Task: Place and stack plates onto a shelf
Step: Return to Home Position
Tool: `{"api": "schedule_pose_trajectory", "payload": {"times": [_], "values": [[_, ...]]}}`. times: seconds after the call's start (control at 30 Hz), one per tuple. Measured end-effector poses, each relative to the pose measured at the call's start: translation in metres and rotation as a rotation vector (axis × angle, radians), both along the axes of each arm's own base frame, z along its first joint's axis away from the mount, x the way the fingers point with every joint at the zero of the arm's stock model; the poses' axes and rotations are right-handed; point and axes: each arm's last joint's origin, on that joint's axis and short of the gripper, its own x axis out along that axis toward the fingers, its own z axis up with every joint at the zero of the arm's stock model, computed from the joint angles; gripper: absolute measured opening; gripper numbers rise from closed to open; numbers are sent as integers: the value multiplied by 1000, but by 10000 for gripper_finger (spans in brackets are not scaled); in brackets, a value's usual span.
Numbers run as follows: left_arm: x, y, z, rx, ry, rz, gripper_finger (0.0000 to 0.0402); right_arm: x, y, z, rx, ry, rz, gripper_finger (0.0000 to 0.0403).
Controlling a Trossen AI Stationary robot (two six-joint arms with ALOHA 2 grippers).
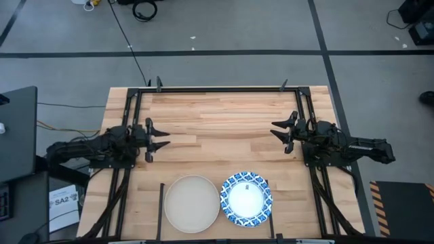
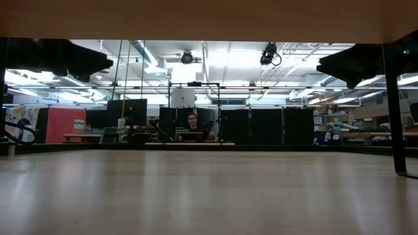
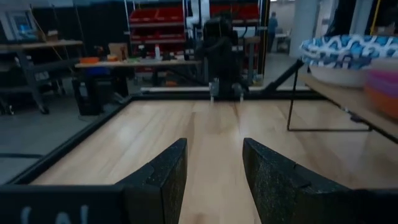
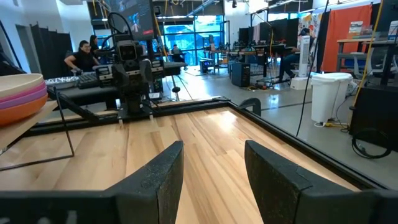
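Wood surface (image 1: 217, 115). Shelf (image 1: 221, 229) at 6 o'clock carries the beige-topped plate stack (image 1: 192, 203), with a blue-rimmed plate (image 1: 246, 198) just beside it. My left gripper (image 1: 165, 137) sits at 9 o'clock and my right gripper (image 1: 274, 129) at 3. Both are part open, holding nothing, well apart from the plates.

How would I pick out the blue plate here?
On the wooden shelf, two plates lie side by side between black bars. The blue plate, nearer the right gripper, has a white centre and patterned rim; the beige plate beside it is plain.
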Motion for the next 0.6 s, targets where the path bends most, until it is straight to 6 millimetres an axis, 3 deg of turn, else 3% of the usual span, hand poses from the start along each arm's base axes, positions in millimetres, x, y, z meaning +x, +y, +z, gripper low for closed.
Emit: {"api": "schedule_pose_trajectory", "payload": {"times": [0.6], "values": [[-2, -2, 3, 10, -41, -24, 162, 0, 0, 0, 0, -1, 0, 176]]}}
